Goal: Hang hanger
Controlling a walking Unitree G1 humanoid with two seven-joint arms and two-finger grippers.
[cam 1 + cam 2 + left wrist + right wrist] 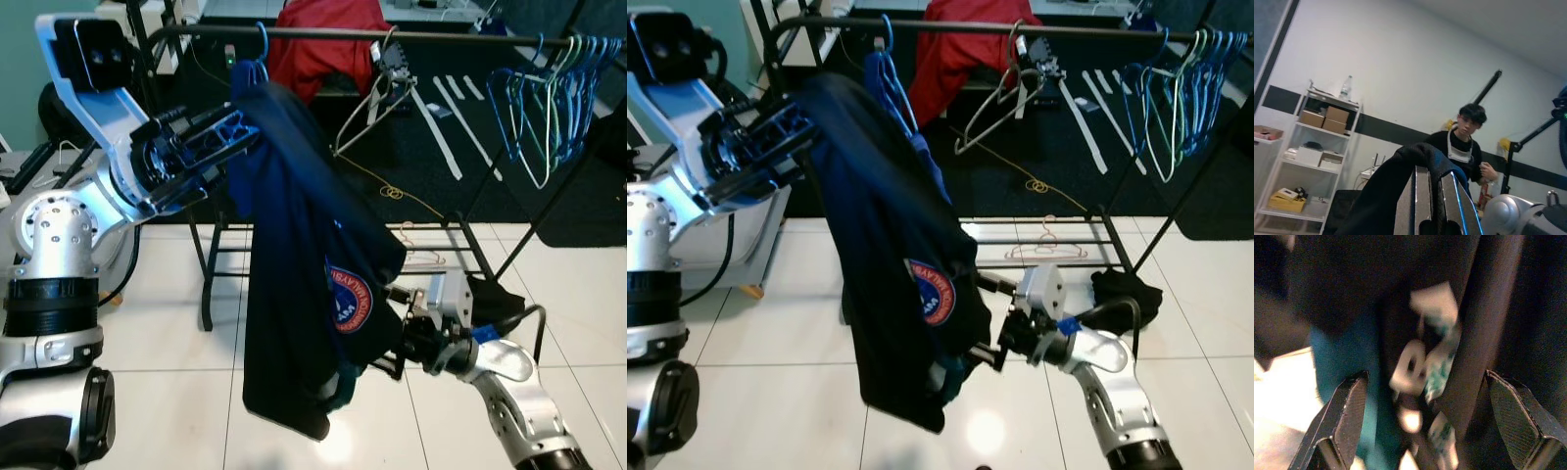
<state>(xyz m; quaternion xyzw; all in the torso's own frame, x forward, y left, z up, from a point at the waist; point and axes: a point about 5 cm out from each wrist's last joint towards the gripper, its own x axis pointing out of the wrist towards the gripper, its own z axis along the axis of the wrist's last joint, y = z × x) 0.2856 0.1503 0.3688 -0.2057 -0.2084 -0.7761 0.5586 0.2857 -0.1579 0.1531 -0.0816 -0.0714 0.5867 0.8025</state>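
While the blue hanger (257, 61) hooks over the black rail (431, 36), its navy garment (299, 294) droops below. Left gripper (235, 127) pinches the garment's shoulder beside that rail; right gripper (392, 333), fingers spread wide, reaches the hem. Further along the rail hang a white hanger (377, 103) and bunched empty hangers (554, 93); a red garment lies behind it.

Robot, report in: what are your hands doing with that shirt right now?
Left hand shut on shirt near its top. Blue hanger hooked over rail. Right hand open at shirt's lower edge. Nothing in the way.
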